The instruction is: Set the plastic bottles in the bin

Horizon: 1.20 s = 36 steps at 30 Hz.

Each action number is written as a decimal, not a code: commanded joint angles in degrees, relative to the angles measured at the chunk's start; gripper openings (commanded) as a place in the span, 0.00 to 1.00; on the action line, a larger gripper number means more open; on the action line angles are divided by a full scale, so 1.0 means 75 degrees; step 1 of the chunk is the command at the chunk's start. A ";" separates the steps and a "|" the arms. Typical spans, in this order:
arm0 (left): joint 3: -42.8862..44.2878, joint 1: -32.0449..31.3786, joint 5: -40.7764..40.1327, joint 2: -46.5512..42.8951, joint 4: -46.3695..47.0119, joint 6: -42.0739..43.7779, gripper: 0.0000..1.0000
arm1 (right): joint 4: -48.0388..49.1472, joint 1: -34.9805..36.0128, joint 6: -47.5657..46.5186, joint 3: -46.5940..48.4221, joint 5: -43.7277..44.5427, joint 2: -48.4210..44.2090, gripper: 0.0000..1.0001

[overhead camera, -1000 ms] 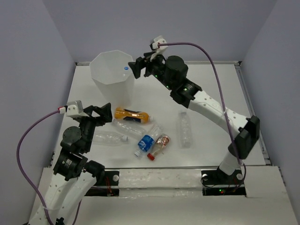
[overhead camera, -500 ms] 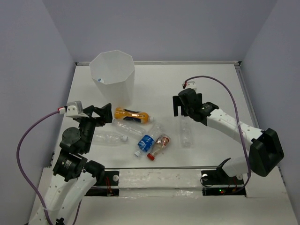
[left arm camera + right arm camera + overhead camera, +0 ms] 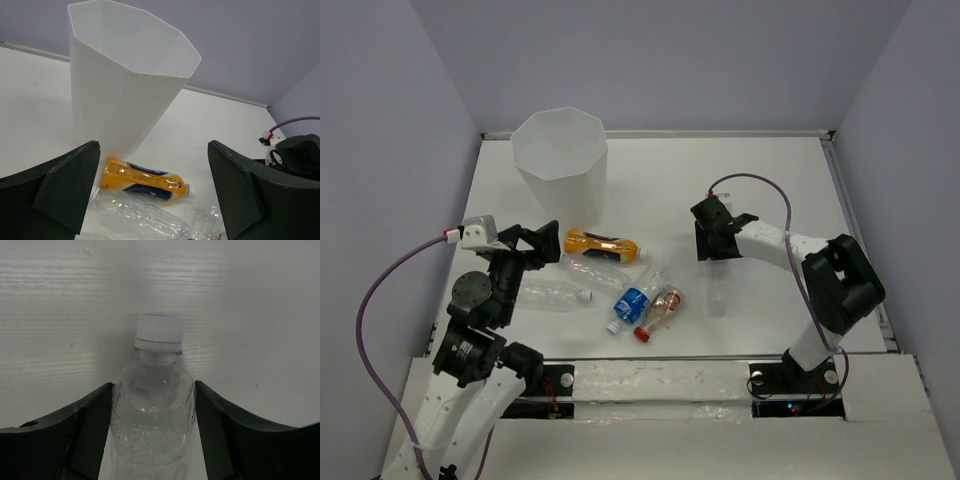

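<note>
- Right pincer (image 3: 153,392) is down on the worktop (image 3: 770,180), closed around one lone clear bottle (image 3: 152,430). Its two dark fingers (image 3: 85,432) lie against the bottle's two sides, with no gap showing in the right wrist view.
- Left pincer (image 3: 154,145) stands wide open with nothing between its fingers. It hangs over the near-left part of the worktop, facing the bin (image 3: 120,115).
- Count: one bin, two arms and six bottles, all six lying on their sides.
- The bin stands upright at the far left, mouth up and wider at the rim.
- The lone clear bottle lies right of centre, apart from the rest, its long axis running near to far. In the wrist view its white cap (image 3: 158,330) points ahead, past the fingertips.
- The orange bottle (image 3: 605,243) lies just in front of the bin, long axis left to right, cap to the right.
- A clear bottle (image 3: 595,272) lies just near of the orange one and roughly parallel to it.
- Another clear bottle (image 3: 552,294) lies further left, cap to the right.
- The blue-label bottle (image 3: 634,298) lies slanted, cap toward the near left.
- The red-capped bottle (image 3: 662,306) lies beside it on the right, also slanted, its cap at the near-left end.
</note>
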 commanded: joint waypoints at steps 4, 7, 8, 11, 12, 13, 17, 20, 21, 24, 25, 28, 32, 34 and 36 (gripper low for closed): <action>0.0265 0.0005 0.0094 -0.0116 0.0369 0.0057 0.99 | 0.0375 -0.0318 -0.0107 0.0491 -0.0029 -0.0135 0.52; 0.0277 -0.0030 0.0094 -0.0140 0.0369 0.0057 0.99 | 0.0258 -0.0318 -0.0190 0.0561 0.0193 -0.0627 0.39; 0.0277 -0.0042 0.0082 -0.0140 0.0357 0.0057 0.99 | 0.0234 -0.0318 -0.0306 0.0608 0.0229 -0.1105 0.38; 0.0289 -0.0054 0.0117 -0.0140 0.0381 0.0045 0.99 | 0.0222 -0.0318 -0.0691 0.1064 0.0125 -0.2124 0.37; 0.0277 -0.0042 0.0129 -0.0140 0.0381 0.0045 0.99 | 0.0269 -0.0318 -0.0775 0.1298 -0.0201 -0.2338 0.37; 0.0289 -0.0054 0.0152 -0.0140 0.0404 0.0045 0.99 | 0.0350 -0.0318 -0.0869 0.1822 -0.0402 -0.2514 0.37; 0.0266 -0.0042 0.0152 -0.0140 0.0416 0.0045 0.99 | 0.2019 0.0068 -0.1232 0.3068 -0.1630 -0.2844 0.36; 0.0277 0.0004 0.0117 -0.0128 0.0404 0.0045 0.99 | 0.3718 0.0465 -0.1303 0.3782 -0.2334 -0.2552 0.35; 0.0265 0.0028 0.0117 -0.0140 0.0404 0.0045 0.99 | 0.4179 0.0583 -0.1338 0.3993 -0.2453 -0.2377 0.35; 0.0265 0.0063 0.0117 -0.0163 0.0392 0.0033 0.99 | 0.5388 0.1006 -0.1666 0.5105 -0.2653 -0.0952 0.35; 0.0265 0.0075 0.0117 -0.0163 0.0392 0.0033 0.99 | 0.5587 0.1006 -0.1713 0.5480 -0.2723 -0.0574 0.35; 0.0254 0.0075 0.0140 -0.0175 0.0392 0.0010 0.99 | 0.5940 0.1194 -0.1725 0.7295 -0.3099 0.0566 0.35; 0.0254 0.0051 0.0117 -0.0198 0.0392 -0.0002 0.99 | 0.6210 0.1474 -0.2157 0.9522 -0.3099 0.2704 0.34; 0.0254 0.0028 0.0117 -0.0210 0.0392 -0.0002 0.99 | 0.6222 0.1475 -0.2194 1.0765 -0.3052 0.3364 0.33; 0.0254 -0.0007 0.0129 -0.0198 0.0392 -0.0002 0.99 | 0.6536 0.1475 -0.2229 1.1282 -0.3099 0.4136 0.30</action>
